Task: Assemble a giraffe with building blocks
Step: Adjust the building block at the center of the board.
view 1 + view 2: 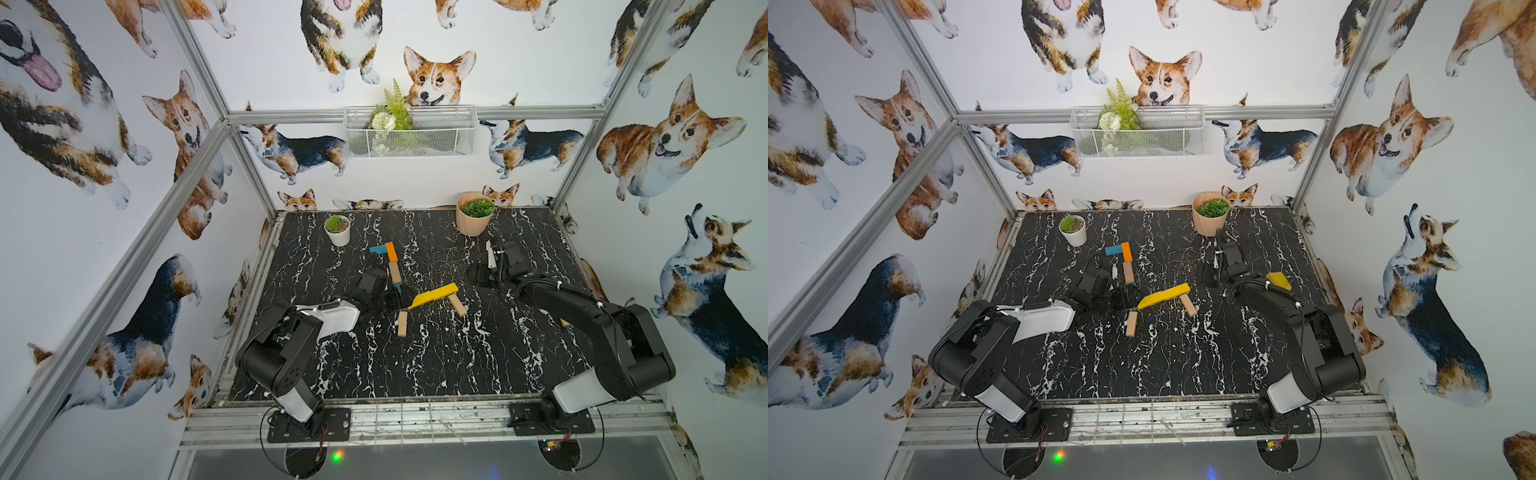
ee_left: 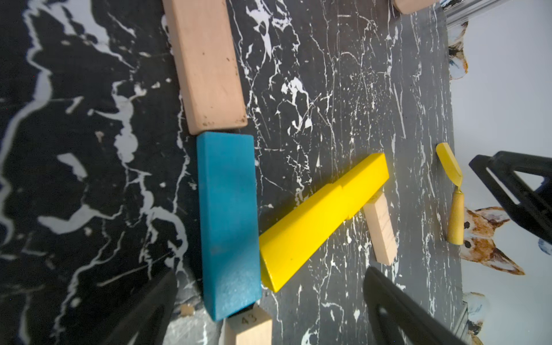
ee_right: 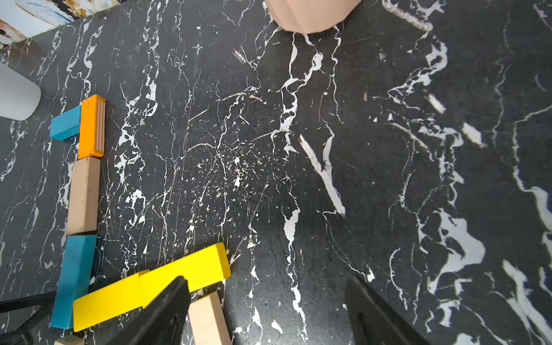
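Logging both pincers and the figure.

Left pincer [image 2: 270, 273]: fingers spread wide, gripping nothing. It sits low over the desk [image 1: 436, 365], right at the giraffe [image 1: 415, 286]. In its wrist view the teal bar [image 2: 228, 224] and the near end of the yellow body [image 2: 316, 221] lie between its fingers. I cannot tell whether either finger touches a block. In both top views this pincer hides most of that teal bar.

Right pincer [image 3: 267, 280]: open, empty, over bare desk, well apart from the left pincer. Its tips point toward the pink pot [image 3: 310, 15]. One finger overlaps the body in its wrist view; contact cannot be judged.

Giraffe, running away from the left pincer's tips: teal bar, tan bar [image 2: 206, 65] and orange bar [image 1: 391, 252] lie end to end. The teal head [image 1: 377, 249] is set crosswise against the orange bar's far end. The body touches the teal bar's side and lies skewed, reaching toward the right pincer; a seam shows midway along it.

Legs: one leg [image 1: 402, 324] lies just beside the left pincer. The other leg [image 1: 458, 304] is at the body's far end, nearer the right pincer.

A yellow tool [image 1: 1279, 280] lies behind the right pincer, beside its arm.
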### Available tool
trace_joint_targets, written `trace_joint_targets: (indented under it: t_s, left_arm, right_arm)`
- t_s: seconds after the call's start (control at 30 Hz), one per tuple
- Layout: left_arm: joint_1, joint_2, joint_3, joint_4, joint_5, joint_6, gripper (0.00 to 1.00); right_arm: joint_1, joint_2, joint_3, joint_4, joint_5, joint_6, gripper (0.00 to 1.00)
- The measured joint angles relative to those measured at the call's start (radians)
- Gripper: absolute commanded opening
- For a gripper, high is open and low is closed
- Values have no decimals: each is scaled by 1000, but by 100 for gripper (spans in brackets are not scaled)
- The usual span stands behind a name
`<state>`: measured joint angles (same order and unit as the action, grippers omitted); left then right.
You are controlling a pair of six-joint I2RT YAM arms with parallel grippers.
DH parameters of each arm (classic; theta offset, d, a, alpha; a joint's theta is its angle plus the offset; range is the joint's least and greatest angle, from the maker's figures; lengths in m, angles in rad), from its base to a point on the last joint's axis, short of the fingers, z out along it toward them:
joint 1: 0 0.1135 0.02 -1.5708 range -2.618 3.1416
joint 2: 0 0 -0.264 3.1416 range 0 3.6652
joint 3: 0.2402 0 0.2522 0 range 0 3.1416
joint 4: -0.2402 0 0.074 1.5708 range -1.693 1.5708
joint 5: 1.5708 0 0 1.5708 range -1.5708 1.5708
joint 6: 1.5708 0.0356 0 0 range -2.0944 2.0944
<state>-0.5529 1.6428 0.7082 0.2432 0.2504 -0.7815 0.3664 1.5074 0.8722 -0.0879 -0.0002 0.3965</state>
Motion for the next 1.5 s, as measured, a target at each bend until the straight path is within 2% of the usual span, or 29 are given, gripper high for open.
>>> trace_joint_targets:
  t_s: [0.5, 1.37, 1.5]
  left_arm:
    - [-49, -5, -23, 40, -8, -47, 100]
    - [-50, 2, -15, 49, -19, -82, 100]
    - [-50, -26, -13, -7, -49, -69, 100]
  right_arm:
    - [0, -13, 0, 2, -1, -6, 85]
    - [0, -12, 0, 8, -26, -6, 85]
    - [0, -15, 0, 9, -26, -6, 85]
